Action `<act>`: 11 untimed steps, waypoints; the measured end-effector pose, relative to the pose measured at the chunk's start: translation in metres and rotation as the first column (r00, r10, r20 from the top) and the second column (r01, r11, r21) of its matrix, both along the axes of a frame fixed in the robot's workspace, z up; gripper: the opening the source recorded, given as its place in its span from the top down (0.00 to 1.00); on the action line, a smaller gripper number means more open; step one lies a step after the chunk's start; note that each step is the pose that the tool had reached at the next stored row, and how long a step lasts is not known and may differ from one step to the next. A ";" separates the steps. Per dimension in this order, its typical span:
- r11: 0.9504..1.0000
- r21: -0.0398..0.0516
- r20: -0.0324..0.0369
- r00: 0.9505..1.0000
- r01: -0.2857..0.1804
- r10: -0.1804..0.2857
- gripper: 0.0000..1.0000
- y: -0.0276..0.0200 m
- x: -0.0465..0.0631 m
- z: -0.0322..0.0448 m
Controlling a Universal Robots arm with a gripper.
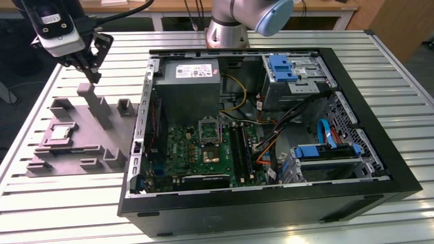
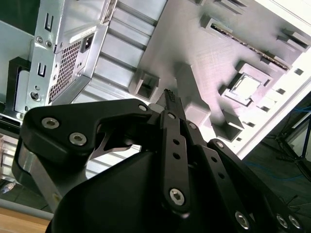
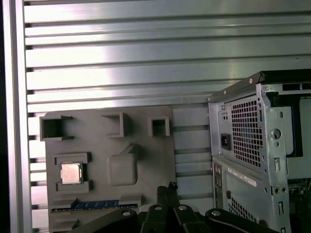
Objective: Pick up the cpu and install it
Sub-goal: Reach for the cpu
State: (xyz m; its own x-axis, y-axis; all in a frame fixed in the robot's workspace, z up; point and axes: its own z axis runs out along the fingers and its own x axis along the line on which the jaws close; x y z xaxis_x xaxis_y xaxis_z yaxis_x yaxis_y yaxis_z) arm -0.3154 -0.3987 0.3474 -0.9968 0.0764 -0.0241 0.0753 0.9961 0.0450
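Gripper is hanging over the grey fixture plate, at the exterior view's left. Its fingers are pressing together at the tips and carrying nothing; both wrist views show the dark tips meeting with no gap.

- Tips are pointing down just above the tall post rising from the plate, apart from it.
- The cpu is lying flat in a square pocket of the plate, pale metal top facing up. It is sitting towards the exterior view's left of the post, well clear of the fingers. It is showing in both wrist views too, framed by the low walls of its pocket.
- Plate is resting on the slatted metal table, just beside the open computer case.
- Inside the case the motherboard is lying face up. The socket, a metal frame with a dark centre, is sitting near the board's middle with no chip in it.
- Farther in, the grey power supply box with its white label is filling the case's far corner.
- Beyond the case, the arm's base is standing at the table's far edge.
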 end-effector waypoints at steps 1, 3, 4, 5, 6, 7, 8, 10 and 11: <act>1.000 0.000 0.000 1.000 0.000 0.000 0.89 0.0000 0.000 0.0000; 1.000 0.000 0.000 1.000 0.000 0.000 0.89 0.0000 0.000 0.0000; 1.000 0.000 0.000 1.000 0.000 0.000 0.89 0.0000 -0.001 0.0000; 1.000 0.000 0.000 1.000 0.000 0.000 0.89 0.0000 -0.003 -0.0001; 1.000 0.000 0.000 1.000 0.000 0.000 0.89 0.0000 -0.004 -0.0001; 1.000 0.000 0.000 1.000 0.000 0.000 0.89 0.0000 -0.004 -0.0001; 1.000 0.000 0.000 1.000 0.000 0.000 0.89 0.0000 -0.004 -0.0001; 1.000 0.000 0.000 1.000 0.000 0.000 0.89 0.0000 -0.004 -0.0004; 1.000 0.000 0.000 1.000 0.000 0.000 0.89 0.0000 -0.004 -0.0005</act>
